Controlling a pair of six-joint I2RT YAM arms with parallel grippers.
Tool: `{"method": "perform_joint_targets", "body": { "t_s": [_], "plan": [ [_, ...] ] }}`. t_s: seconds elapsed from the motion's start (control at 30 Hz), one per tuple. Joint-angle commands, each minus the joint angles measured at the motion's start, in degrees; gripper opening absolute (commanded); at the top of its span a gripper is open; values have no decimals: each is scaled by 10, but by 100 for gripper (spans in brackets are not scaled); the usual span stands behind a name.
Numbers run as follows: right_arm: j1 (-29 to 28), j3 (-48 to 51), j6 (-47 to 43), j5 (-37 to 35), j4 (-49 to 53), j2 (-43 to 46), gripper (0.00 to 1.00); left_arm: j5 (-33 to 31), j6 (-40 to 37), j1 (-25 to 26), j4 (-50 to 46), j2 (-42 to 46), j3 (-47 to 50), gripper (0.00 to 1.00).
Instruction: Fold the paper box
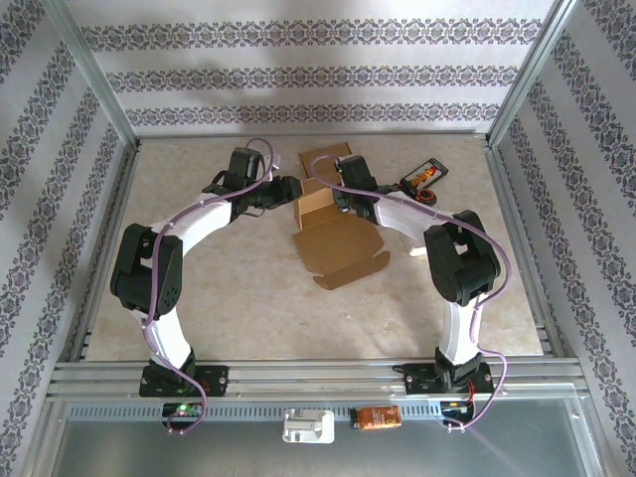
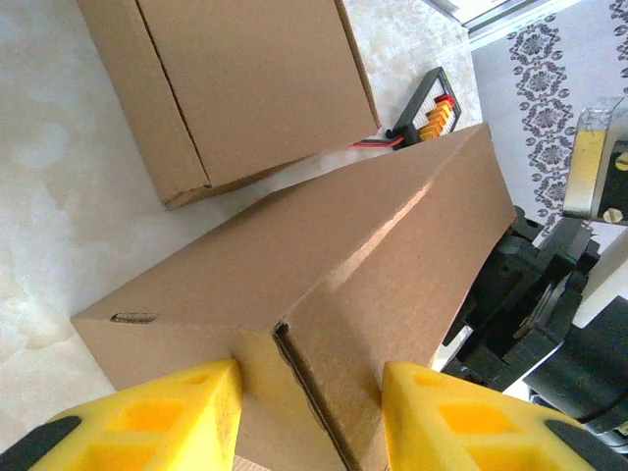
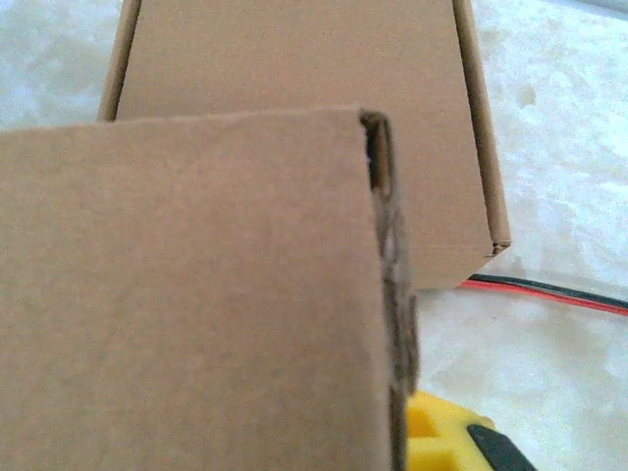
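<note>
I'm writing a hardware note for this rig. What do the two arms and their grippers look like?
The left arm and right arm both have curved white links joined by bulky black joint housings. A lavender cable runs along each arm and loops free near the wrist. The bases are black. The fingers are bright yellow blocks with recessed pockets and black trim behind.

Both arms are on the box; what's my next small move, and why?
Probably steady the paper box with the left end effector, clamped on its corner, and bring the right end effector to the lid flap, which lies open and flat on the table.
</note>
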State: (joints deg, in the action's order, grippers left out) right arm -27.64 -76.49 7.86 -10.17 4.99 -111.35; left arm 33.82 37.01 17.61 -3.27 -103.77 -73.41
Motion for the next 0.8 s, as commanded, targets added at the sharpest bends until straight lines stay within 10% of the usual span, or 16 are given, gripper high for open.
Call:
{"method": "perform_joint_targets", "body": {
  "t_s": [0.0, 0.27, 0.77],
  "plan": [
    [-43, 45, 13, 64, 2, -17, 14, 16, -12, 11, -15, -1, 5, 42],
    [-76, 98, 58, 11, 27, 49, 11, -44, -16, 6, -5, 95, 61, 62],
    [-92, 143, 59, -2, -5, 112, 47, -172, -90, 6, -45, 226, 126, 77]
  ]
}}
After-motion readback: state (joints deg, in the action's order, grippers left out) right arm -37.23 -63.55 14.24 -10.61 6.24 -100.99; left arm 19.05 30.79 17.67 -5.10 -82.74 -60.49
